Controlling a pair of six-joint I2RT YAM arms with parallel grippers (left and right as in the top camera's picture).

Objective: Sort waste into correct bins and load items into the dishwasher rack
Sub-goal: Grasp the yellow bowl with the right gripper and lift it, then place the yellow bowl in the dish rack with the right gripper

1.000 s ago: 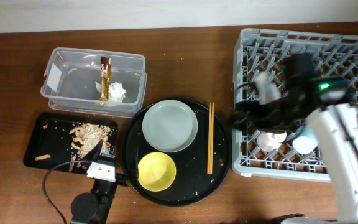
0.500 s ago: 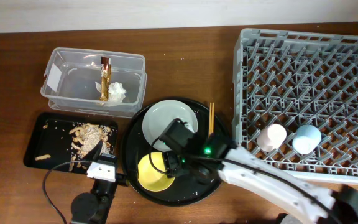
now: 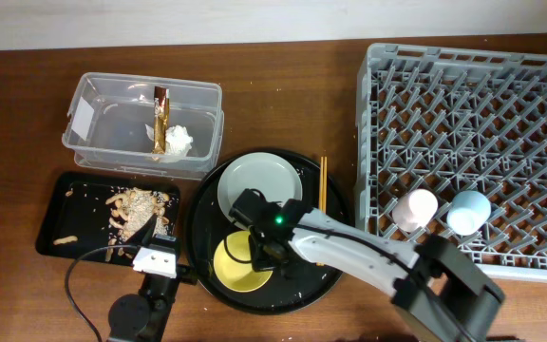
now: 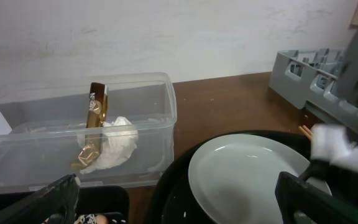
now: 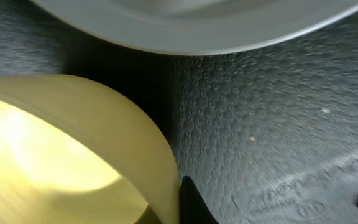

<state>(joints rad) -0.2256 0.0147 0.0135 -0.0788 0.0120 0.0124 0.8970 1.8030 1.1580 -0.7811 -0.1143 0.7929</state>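
Overhead looks straight down on my whole table (image 3: 283, 85). My left wrist camera sits low, facing the clear tub (image 4: 73, 143); my right one is pressed near the yellow bowl (image 5: 55, 143). All share the plate (image 3: 254, 176).

Evenly lit overhead; right wrist view blurred, yellow bowl (image 5: 73, 143) glaring.

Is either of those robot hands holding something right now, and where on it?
The left gripper is open and empty. The right gripper grips the rim of the yellow bowl.
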